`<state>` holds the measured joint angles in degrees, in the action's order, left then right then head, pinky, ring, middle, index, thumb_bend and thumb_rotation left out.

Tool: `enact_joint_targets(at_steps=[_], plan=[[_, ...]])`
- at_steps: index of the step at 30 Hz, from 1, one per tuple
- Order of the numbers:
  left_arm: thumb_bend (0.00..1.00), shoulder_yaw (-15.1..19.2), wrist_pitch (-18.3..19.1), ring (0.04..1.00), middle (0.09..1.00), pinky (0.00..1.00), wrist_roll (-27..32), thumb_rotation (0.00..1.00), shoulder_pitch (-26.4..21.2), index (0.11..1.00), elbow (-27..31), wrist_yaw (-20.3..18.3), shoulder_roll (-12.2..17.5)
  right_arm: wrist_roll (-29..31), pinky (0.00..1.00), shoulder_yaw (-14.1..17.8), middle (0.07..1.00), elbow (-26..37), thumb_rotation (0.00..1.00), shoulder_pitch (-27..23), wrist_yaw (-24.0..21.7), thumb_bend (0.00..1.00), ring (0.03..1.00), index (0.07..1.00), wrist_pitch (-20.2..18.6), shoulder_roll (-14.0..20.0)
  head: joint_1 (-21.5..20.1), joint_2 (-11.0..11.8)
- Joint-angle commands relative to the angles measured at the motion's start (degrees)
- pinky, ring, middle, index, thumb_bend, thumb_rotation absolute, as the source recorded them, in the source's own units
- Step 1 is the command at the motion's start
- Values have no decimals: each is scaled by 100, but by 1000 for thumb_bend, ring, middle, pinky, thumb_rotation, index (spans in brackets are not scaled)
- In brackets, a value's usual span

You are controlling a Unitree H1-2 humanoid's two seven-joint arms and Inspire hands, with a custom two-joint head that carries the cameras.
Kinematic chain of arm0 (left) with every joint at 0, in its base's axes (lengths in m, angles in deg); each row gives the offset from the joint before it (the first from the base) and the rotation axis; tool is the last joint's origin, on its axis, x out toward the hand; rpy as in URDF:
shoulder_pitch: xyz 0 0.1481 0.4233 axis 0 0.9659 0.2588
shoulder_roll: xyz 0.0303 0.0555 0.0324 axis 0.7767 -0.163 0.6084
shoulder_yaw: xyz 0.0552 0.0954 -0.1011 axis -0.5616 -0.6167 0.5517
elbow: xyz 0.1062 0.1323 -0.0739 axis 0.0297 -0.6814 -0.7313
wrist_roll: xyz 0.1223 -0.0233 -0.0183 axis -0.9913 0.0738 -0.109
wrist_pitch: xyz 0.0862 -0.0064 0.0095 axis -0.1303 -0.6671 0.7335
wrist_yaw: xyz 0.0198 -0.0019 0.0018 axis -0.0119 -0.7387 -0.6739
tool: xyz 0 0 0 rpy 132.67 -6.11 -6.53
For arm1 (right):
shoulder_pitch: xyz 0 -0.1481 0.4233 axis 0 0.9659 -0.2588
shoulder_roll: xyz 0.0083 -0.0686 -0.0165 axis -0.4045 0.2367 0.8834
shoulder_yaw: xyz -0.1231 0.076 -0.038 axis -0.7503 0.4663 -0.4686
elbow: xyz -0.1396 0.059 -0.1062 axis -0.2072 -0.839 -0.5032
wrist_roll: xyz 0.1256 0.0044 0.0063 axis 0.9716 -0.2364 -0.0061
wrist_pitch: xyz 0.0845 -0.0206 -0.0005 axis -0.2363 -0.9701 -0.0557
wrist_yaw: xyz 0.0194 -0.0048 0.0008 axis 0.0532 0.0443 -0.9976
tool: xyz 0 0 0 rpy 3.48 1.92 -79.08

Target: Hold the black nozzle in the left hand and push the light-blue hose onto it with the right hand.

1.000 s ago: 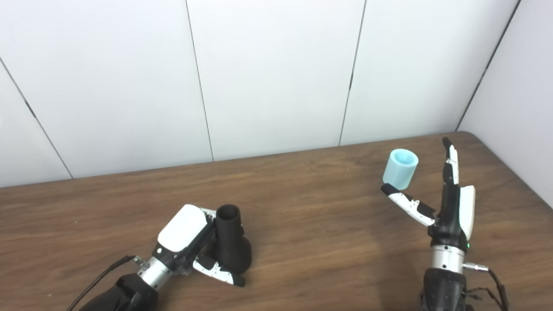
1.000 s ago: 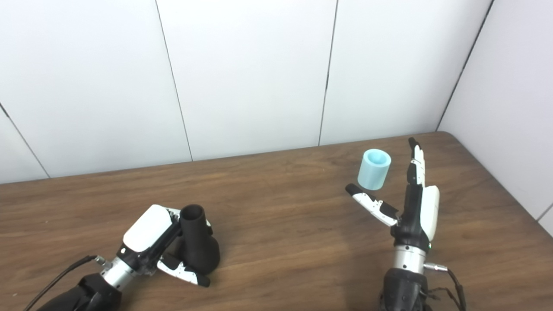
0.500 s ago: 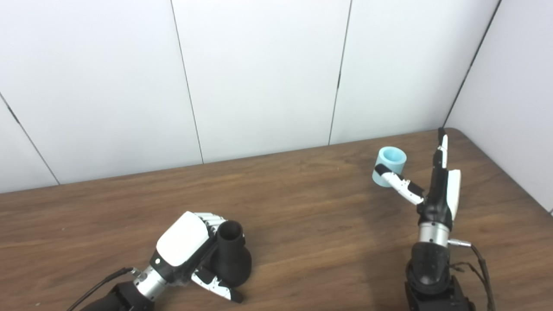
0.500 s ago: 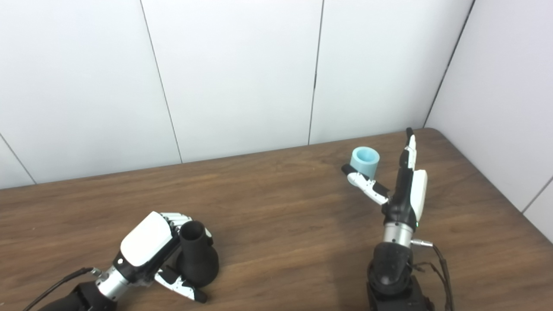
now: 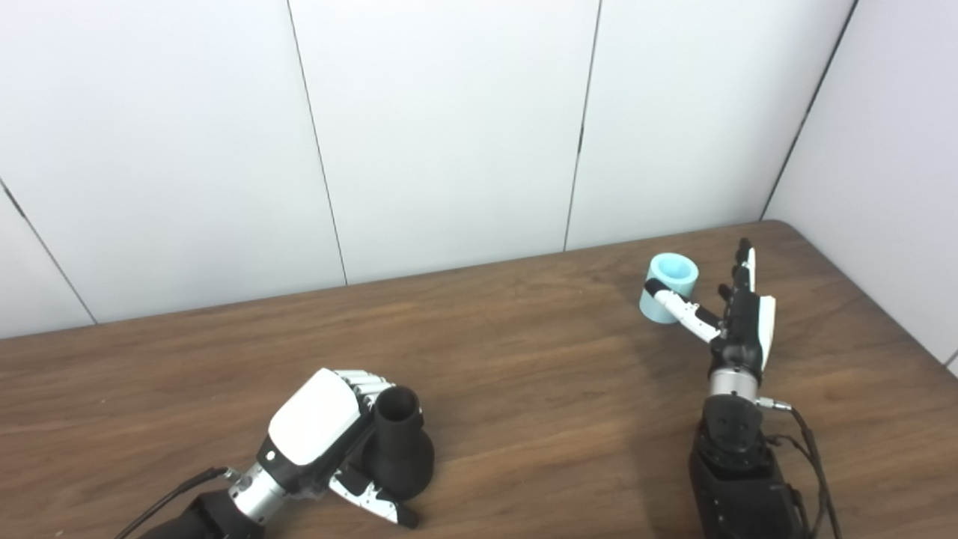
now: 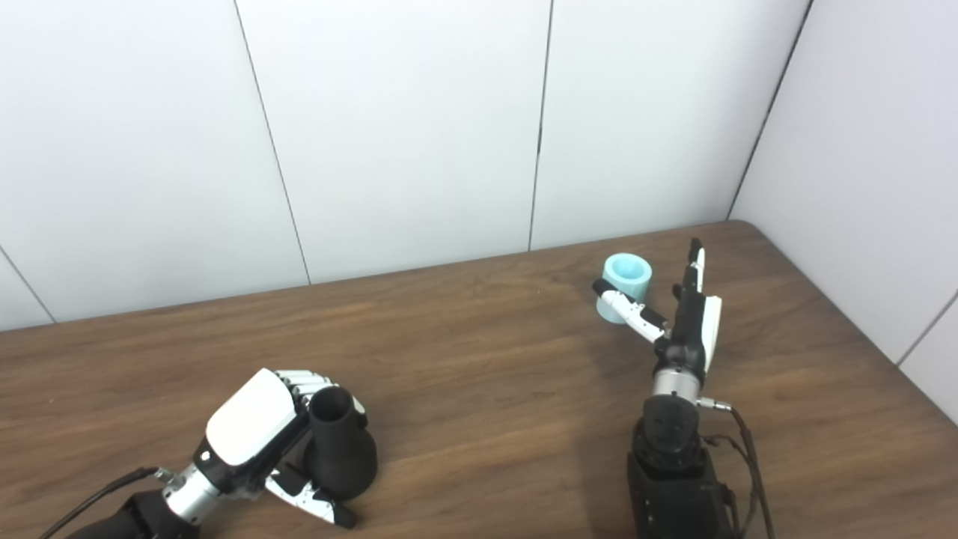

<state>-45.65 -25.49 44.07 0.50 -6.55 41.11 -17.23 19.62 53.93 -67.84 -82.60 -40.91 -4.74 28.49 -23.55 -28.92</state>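
Currently left hand point(image 5: 329, 430) fingers wrapped round upright black nozzle point(image 5: 400, 453) on table point(image 5: 524, 389); right hand point(image 5: 737, 326) spread open, thumb against light-blue hose point(image 5: 668, 288), not gripping.

On the brown wooden table point(image 6: 479, 389), the left hand point(image 6: 258, 430) wraps the upright black flared nozzle point(image 6: 338, 445). The spread right hand point(image 6: 685, 318) flanks the short light-blue hose cylinder point(image 6: 625, 288), its thumb seemingly touching.
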Motion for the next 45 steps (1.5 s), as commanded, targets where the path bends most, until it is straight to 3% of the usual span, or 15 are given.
enact_joint_targets(at_steps=[1, 7, 14, 18, 26, 45], plan=[[522, -495, 33, 484, 485, 431, 22, 0, 981, 486, -500, 66, -339, -87, 883, -26, 951, 75, 311, -377, 16, 889, 943, 953, 139, 265, -16, 6], [522, -484, 33, 484, 485, 432, -11, 0, 1012, 486, -503, 103, -346, -129, 791, -97, 898, -277, 267, -426, 101, 946, 877, 910, 104, 266, -10, 2], [522, -484, 33, 484, 486, 434, -12, 0, 1021, 484, -521, 112, -357, -297, 794, -348, 905, -481, 204, -355, 25, 906, 873, 911, -43, 319, -10, 2], [522, -467, 33, 487, 488, 437, -12, 0, 1037, 481, -488, 56, -340, -339, 760, -426, 900, -505, 219, -330, -31, 926, 854, 904, -204, 367, 0, -1], [522, -462, 33, 484, 487, 430, -18, 0, 1049, 483, -471, 83, -338, -432, 797, -646, 895, -426, 256, -259, -177, 950, 870, 895, -483, 478, 16, -14], [522, -377, 33, 483, 491, 419, 68, 0, 1125, 479, -334, -115, -297, -124, 774, -516, 912, -732, 221, -477, -185, 892, 866, 900, -484, 424, 30, -26]])
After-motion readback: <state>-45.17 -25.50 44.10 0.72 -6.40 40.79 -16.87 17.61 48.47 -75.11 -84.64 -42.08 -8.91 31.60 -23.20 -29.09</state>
